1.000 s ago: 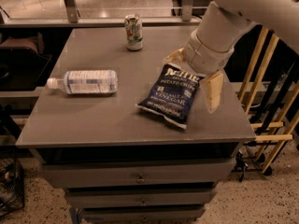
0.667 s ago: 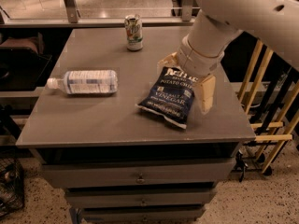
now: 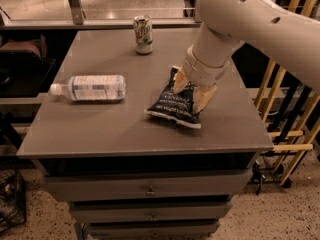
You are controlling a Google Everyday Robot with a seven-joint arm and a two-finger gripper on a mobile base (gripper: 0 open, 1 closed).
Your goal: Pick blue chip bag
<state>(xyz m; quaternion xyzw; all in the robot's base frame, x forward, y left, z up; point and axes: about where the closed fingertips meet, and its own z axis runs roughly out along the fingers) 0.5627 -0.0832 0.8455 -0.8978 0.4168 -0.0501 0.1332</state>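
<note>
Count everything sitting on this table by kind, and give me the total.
Chip bags: 1, the blue chip bag
Water bottles: 1, the clear water bottle, lying on its side
Soda cans: 1, the soda can, upright near the far edge
Total: 3 on the table
The gripper is down at the bag, closing, one finger on each side.

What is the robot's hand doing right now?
The hand is closing, with a finger on each side of the blue chip bag on the table, and is starting to squeeze it.
</note>
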